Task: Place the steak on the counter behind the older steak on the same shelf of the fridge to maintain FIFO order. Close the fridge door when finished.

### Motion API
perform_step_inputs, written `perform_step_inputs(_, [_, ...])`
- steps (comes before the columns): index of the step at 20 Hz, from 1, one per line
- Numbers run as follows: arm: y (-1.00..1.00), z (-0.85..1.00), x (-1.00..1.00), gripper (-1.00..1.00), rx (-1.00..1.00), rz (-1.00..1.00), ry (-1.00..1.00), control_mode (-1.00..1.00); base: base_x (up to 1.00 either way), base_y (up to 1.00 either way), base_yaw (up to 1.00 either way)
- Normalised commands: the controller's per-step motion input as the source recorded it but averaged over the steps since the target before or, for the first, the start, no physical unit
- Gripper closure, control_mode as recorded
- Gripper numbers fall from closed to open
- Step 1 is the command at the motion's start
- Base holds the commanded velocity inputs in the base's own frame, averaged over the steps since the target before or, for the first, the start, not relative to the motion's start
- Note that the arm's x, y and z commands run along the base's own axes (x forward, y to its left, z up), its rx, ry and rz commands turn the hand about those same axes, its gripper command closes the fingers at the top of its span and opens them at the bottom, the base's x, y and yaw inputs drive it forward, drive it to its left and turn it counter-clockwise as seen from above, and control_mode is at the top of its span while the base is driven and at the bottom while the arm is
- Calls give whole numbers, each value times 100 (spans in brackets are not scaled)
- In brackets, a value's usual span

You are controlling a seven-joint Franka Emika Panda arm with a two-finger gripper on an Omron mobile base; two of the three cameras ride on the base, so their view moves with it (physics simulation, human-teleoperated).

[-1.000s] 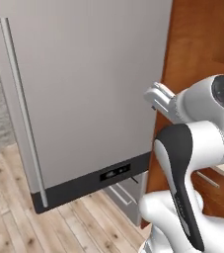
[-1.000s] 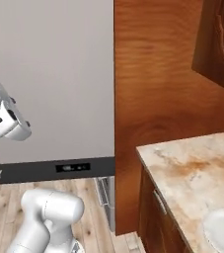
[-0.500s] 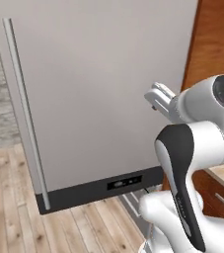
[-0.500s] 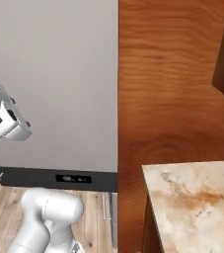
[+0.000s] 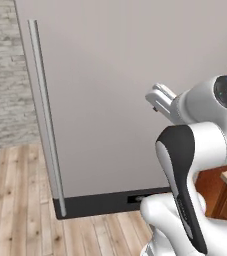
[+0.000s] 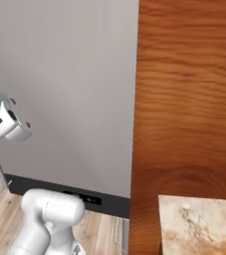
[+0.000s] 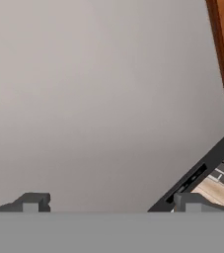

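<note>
Here, one fridge door [image 5: 120, 95], a tall flat grey panel with a matte, even surface, stands as the landmark before the robot. One long pale metal handle [image 5: 46, 117] runs upright near the door's left edge in the left base view, and one black strip [image 5: 102, 204] with a small label slot crosses its foot. To the right of the door rises one broad wooden cabinet side [image 6: 189, 99], warm brown with flowing grain, meeting the door along a straight vertical seam. Below that wood, at the lower right of the right base view, sits one corner of the counter [image 6: 201, 226], beige marbled stone streaked with rust brown. Left of the door, one wall of pale grey brick [image 5: 7, 75] meets a floor of light wooden planks [image 5: 20, 200]. The gripper [image 7: 108, 201] hangs close in front of the door, its two small dark fingertips [image 7: 32, 201] set wide apart with nothing between them, bare grey panel showing across the gap. In the left base view the hand [image 5: 160, 97] juts from the white arm toward the door's right half; the arm's own bulk hides the door's lower right corner there. The steak on the counter cannot be made out in these views.
</note>
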Motion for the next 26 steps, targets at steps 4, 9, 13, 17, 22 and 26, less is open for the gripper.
perform_step_inputs(4, [0,0,0,-100,0,0,0,100,10,-4,8])
perform_step_inputs(9, [0,0,0,-100,0,0,0,100,12,0,3])
perform_step_inputs(13, [-3,-9,20,-100,0,1,-2,-100,11,-3,2])
perform_step_inputs(17, [0,-39,86,-100,0,0,-20,-100,0,0,0])
perform_step_inputs(22, [0,-26,78,-100,0,-2,-32,-100,0,0,0])
perform_step_inputs(26, [0,-9,49,-100,-2,-10,-32,-100,0,0,0])
